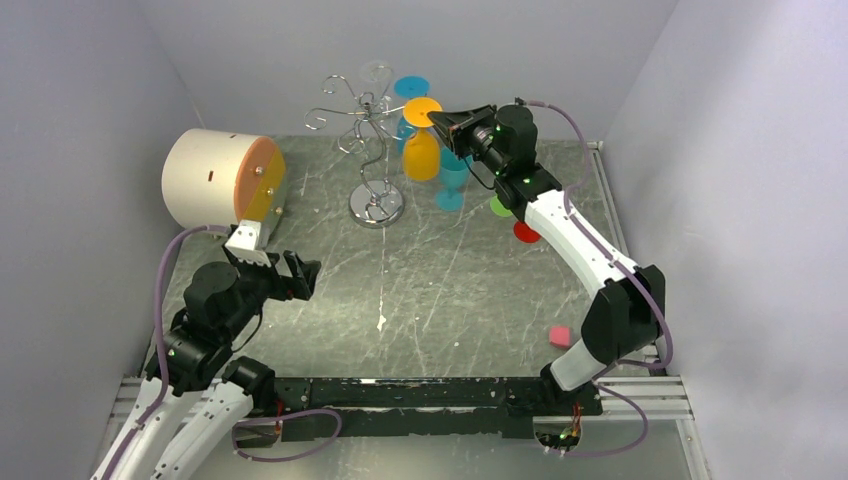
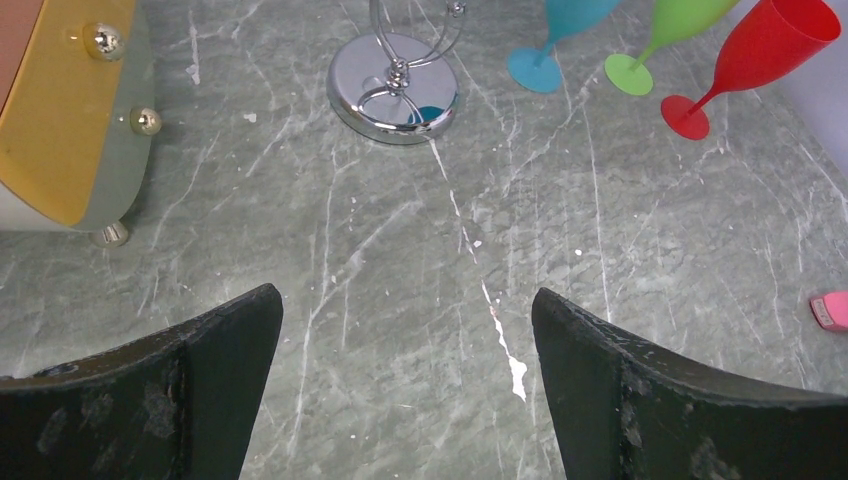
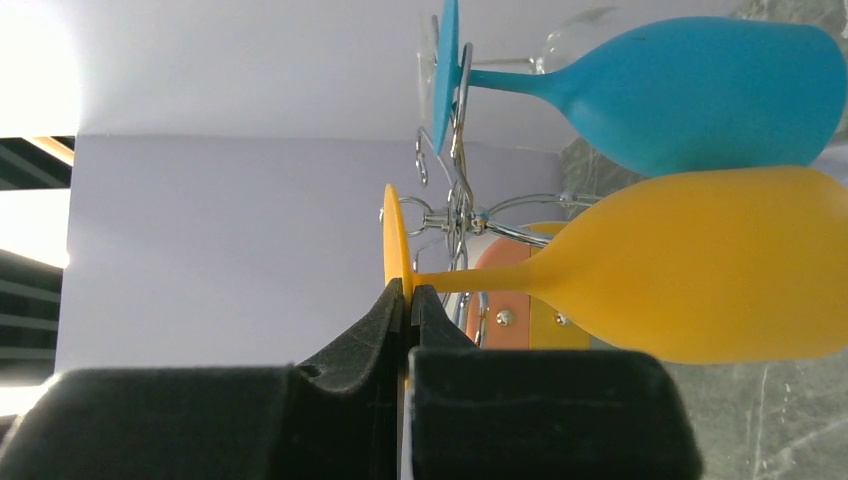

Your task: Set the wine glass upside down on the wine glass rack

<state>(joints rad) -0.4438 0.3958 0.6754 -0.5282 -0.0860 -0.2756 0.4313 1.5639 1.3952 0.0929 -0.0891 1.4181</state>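
Right end effector [image 3: 408, 296] pinching orange wine glass [image 3: 700, 265] foot, beside wine glass rack [image 1: 377, 207]

The grey veined surface [image 1: 440, 290] before me carries the rack [image 1: 377, 208] on its chrome base at the back. A cream cylinder [image 1: 205, 178] lies on its side left of it. A teal glass [image 2: 540, 60], green glass [image 2: 640, 65] and red glass [image 2: 740, 60] stand in a row to the right, and a pink block [image 1: 560, 336] lies alone toward the near right.

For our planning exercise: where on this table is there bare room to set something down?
Free: the table's middle, bordered by the rack base, left gripper and pink block. Crowded: right of that base, where teal glass, green glass and red glass stand beside the right gripper holding the orange glass.
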